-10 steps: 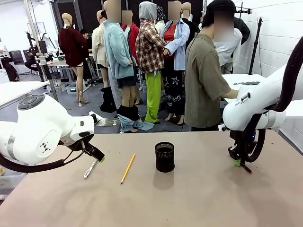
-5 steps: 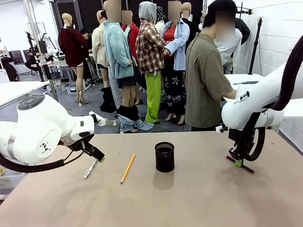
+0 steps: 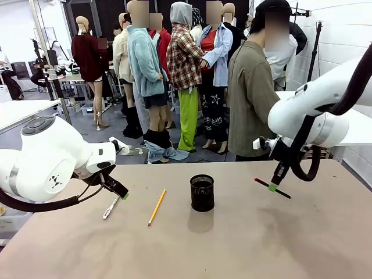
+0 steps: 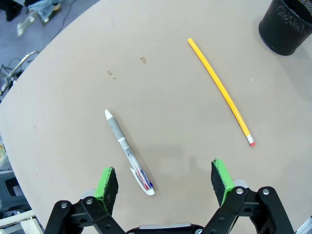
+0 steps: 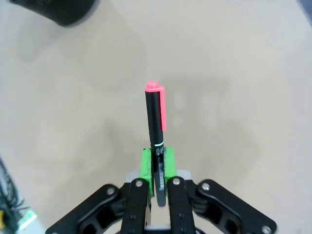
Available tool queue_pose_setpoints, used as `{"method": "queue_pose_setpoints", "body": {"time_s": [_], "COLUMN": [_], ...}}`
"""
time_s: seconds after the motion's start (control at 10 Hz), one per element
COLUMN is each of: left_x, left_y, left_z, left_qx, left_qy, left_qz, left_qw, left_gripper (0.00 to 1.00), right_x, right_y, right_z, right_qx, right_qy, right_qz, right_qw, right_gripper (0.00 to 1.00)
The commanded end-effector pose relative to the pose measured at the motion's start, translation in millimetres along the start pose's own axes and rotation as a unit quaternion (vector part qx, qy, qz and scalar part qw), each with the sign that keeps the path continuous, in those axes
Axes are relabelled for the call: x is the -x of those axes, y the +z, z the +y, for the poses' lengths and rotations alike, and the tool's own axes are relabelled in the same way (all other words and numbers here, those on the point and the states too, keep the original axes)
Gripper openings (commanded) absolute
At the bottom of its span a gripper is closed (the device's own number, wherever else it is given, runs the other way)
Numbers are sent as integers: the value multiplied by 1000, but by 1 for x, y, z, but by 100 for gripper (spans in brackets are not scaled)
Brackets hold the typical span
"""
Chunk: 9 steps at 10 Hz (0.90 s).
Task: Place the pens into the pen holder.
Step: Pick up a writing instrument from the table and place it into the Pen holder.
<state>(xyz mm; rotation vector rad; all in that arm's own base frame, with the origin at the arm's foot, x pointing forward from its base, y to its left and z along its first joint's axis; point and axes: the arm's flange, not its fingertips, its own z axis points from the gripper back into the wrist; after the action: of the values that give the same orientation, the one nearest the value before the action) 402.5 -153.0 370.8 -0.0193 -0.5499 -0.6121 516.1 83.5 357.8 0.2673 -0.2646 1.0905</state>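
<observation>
Right of centre, the right claw (image 3: 271, 186) is clenching the dark pen (image 3: 282, 193), slanting nearly level above the bench (image 3: 261, 244), with the pen holder (image 3: 201, 193) sitting to its left at mid-frame.

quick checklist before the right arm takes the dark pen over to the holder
1. right fingers shut on dark pen: ok
2. Pen lifted off the table: ok
3. pen holder upright, mouth unblocked: ok
4. Pen tipped upright for dropping in: not ok, it lies slanted, nearly level
5. Table between pen and holder free: ok
6. left fingers open, over silver-white pen, away from holder: ok
</observation>
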Motion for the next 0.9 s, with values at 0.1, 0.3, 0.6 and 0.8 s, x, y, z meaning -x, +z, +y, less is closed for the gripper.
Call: {"method": "queue_pose_setpoints", "body": {"time_s": [0.1,0.3,0.6,0.8], "left_x": [1,1,1,1], "left_y": [0,0,0,0], "left_z": [2,2,2,2], "left_qx": [0,0,0,0], "left_qy": [2,2,2,2], "left_qz": [-1,-1,-1,-1], "left_qw": [1000,1000,1000,1000], "left_gripper": [100,100,100,100], "right_x": [-2,-28,-68,-96], "right_y": [8,4,0,-5], "right_z": [19,28,43,48], "right_qx": [-74,-93,-120,-124], "right_qy": [154,199,256,267], "right_qz": [-182,-276,-398,-428], "right_qw": [968,936,873,855], "right_gripper": [0,0,0,0]}}
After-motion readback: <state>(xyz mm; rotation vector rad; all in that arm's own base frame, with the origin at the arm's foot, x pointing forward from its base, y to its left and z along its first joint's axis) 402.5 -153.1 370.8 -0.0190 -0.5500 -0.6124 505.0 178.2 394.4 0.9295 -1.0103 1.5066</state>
